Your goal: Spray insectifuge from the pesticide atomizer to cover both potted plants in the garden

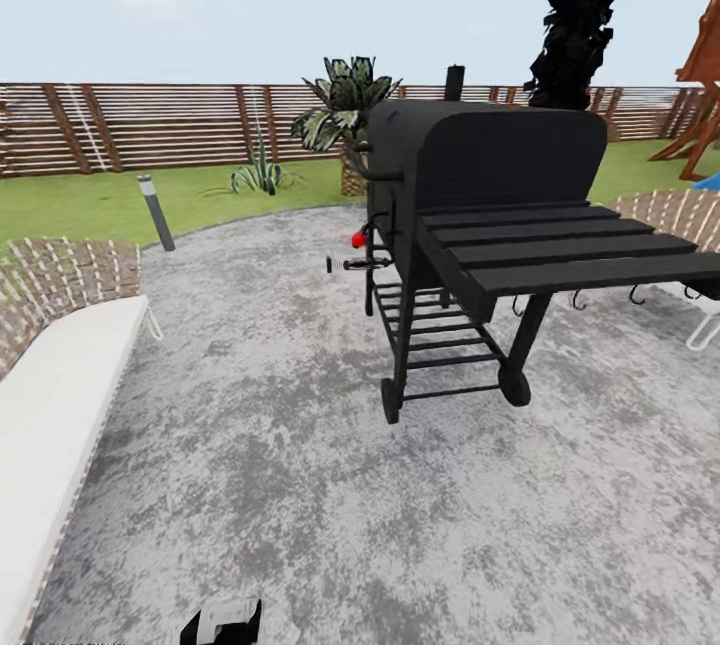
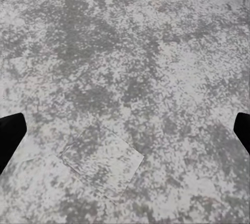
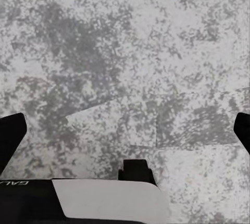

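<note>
A black barrel grill (image 1: 480, 215) on wheels stands on the round grey paved patio (image 1: 300, 445) of the garden, its slatted side shelf (image 1: 570, 250) reaching toward the right of the head view and a small red knob (image 1: 358, 239) showing at its near end. Behind it a low palm-like plant (image 1: 345, 110) rises before the brown slatted fence (image 1: 150, 125), with a striped spiky plant (image 1: 260, 170) and a short dark lamp post (image 1: 156, 212) on the green lawn (image 1: 90, 200) nearby. A tall dark tree (image 1: 580, 5) stands against the pale sky. White cushioned wicker loungers flank the paving, one at the left (image 1: 50, 395) and one at the far right (image 1: 680, 225). The pesticide atomizer and the two potted plants are not to be made out in these views. Both wrist cameras look down on mottled grey stone: the left gripper (image 2: 125, 130) has its two dark fingertips at opposite edges of its view, wide apart and empty, and the right gripper (image 3: 125, 130) likewise stands spread with nothing between its fingers, a black-and-white part of the robot (image 3: 104, 198) beneath it.
</note>
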Robot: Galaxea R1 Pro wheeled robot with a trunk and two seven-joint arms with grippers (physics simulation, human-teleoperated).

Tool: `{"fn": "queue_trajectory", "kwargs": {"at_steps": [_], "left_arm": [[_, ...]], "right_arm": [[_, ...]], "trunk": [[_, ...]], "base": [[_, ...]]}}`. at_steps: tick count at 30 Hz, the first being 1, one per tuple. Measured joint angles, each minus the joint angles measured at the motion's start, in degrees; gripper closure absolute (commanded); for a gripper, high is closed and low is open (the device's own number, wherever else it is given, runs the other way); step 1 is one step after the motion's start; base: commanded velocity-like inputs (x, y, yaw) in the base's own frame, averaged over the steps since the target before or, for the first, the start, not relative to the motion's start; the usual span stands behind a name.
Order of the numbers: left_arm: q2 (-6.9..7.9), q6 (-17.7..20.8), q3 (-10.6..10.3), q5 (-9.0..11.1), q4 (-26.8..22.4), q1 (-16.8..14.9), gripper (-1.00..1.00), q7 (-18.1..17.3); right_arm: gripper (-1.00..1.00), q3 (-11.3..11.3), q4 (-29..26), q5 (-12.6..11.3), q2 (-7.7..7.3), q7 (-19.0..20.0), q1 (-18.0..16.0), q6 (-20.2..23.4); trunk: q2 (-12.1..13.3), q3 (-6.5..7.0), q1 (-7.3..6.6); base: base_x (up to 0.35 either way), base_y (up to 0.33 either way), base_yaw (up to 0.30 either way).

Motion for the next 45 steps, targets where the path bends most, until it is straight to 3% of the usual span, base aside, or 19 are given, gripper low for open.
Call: {"fn": "queue_trajectory", "kwargs": {"at_steps": [8,17,32,45], "left_arm": [[0.02,0.0,0.0,0.0,0.0,0.0,-1.0,0.0],[0.03,0.0,0.0,0.0,0.0,0.0,-1.0,0.0],[0.03,0.0,0.0,0.0,0.0,0.0,-1.0,0.0],[0.03,0.0,0.0,0.0,0.0,0.0,-1.0,0.0]], "right_arm": [[-1.0,0.0,0.0,-0.1,0.0,0.0,0.0,0.0],[-1.0,0.0,0.0,-0.3,0.0,0.0,0.0,0.0],[-1.0,0.0,0.0,-0.3,0.0,0.0,0.0,0.0],[-1.0,0.0,0.0,-0.3,0.01,0.0,0.0,0.0]], "trunk": [[0.0,-0.2,0.0],[0.0,-0.11,0.0],[0.0,1.11,-0.01],[0.0,2.24,-0.01]], "base": [[0.218,0.251,0.239],[0.243,0.25,0.031],[0.254,0.243,0.001],[0.321,0.033,0.0]]}}
